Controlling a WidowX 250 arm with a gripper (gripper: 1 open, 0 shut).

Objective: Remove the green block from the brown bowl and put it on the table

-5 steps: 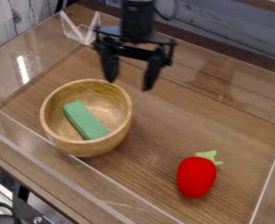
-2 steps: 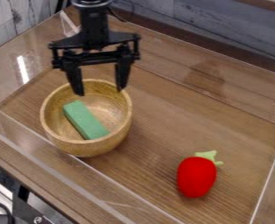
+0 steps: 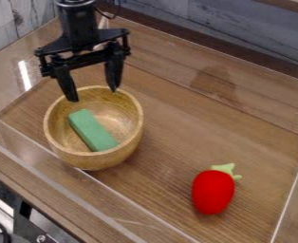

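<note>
The block [image 3: 93, 130] lies flat on the bottom of the bowl [image 3: 126, 142], slanted, with its ends near the walls. The tool [image 3: 92, 87] hangs over the bowl's far rim, jaws spread wide, holding nothing. The block looks light, stiff and smooth, probably wood or foam. Pinching its long sides at mid-length seems safest, since the bowl's thick walls crowd the ends.
</note>
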